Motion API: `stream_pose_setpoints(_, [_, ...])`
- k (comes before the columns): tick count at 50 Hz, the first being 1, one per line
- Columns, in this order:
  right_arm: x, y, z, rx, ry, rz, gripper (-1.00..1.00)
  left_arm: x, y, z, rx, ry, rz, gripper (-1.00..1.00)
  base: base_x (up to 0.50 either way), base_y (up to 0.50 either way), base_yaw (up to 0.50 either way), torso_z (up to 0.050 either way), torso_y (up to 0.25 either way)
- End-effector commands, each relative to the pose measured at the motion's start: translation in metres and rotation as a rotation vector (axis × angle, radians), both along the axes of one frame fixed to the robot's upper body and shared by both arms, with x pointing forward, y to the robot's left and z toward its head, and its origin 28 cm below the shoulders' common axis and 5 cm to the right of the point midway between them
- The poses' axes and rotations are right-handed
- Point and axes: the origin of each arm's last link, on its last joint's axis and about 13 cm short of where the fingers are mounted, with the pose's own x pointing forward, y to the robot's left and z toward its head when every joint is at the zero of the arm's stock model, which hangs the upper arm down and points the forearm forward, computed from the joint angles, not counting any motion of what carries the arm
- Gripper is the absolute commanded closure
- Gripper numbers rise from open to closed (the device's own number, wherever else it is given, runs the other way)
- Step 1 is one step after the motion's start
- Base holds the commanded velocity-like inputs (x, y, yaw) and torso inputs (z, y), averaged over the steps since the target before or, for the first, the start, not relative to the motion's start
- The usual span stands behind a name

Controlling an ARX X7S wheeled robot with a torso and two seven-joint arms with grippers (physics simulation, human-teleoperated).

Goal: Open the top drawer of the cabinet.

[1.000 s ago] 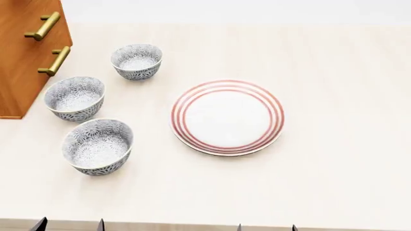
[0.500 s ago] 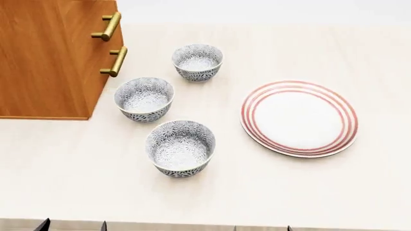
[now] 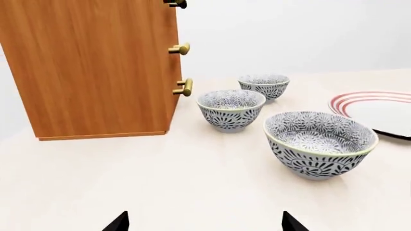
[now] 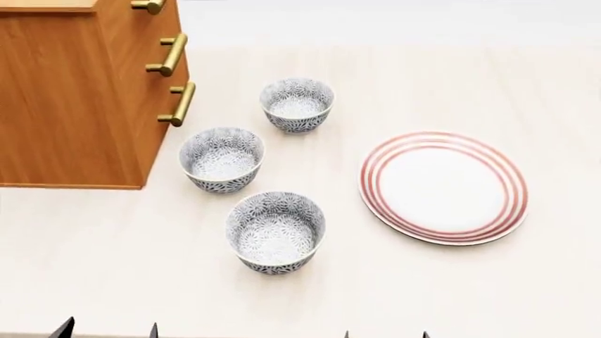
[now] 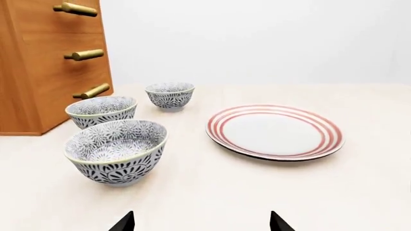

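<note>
The cabinet is seen on the table, far ahead of the left gripper, and the top drawer is the highest of its 3 drawers, closed, with its brass handle pointing toward the side of the right gripper. Both grippers are held low at the near table edge, well apart from the cabinet. In each wrist view, only 2 dark fingertips are shown, spread wide with nothing between them, so both pairs of fingers are judged to be parted and empty. Between the fingers and the handles, 3 patterned bowls are standing, and a red-ringed plate lies ahead of the right fingers. The approach is judged not yet begun. A bowl could be knocked or pushed if an arm is moved straight to the handle at low height. The middle handle could also be taken by mistake, because the 3 handles look the same and are stacked close. If the bar is gripped only by the fingertips, it could slip out when the drawer is pulled.
</note>
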Motion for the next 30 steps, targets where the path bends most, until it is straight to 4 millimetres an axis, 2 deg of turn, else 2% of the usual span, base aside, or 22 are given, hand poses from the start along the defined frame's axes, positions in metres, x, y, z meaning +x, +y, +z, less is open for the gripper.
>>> stream_pose_setpoints(1, [0.0001, 0.0, -0.0002, 0.002, 0.0, 0.004, -1.0, 0.0003, 0.0, -0.0003, 0.005, 0.002, 0.001, -1.0, 0.0, 0.0, 0.0, 0.05, 0.02])
stream_pose_setpoints(20, [0.0, -0.0001, -0.0009, 0.003, -0.001, 0.012, -1.0, -0.0009, -0.0013, -0.0007, 0.063, -0.001, -0.031, -1.0, 0.0, 0.0, 0.0, 0.05, 0.022])
stream_pose_setpoints(24, [-0.0005, -0.0001, -0.0007, 0.004, 0.003, 0.009, -1.0, 0.0, 0.001, 0.0007, -0.013, 0.021, -0.016, -1.0, 0.0, 0.0, 0.0, 0.05, 0.036])
stream_pose_setpoints(29, [-0.0037, -0.0009, 0.0014, -0.026, 0.008, -0.02, -1.0, -0.0035, -0.0001, 0.0022, -0.032, 0.059, -0.043, -1.0, 0.0, 0.0, 0.0, 0.001, 0.0])
stream_pose_setpoints(30, [-0.0015, -0.0004, 0.0038, 0.013, 0.057, -0.009, -1.0, -0.0057, -0.0004, 0.0037, -0.059, 0.092, -0.062, -1.0, 0.0, 0.0, 0.0, 0.0, 0.0])
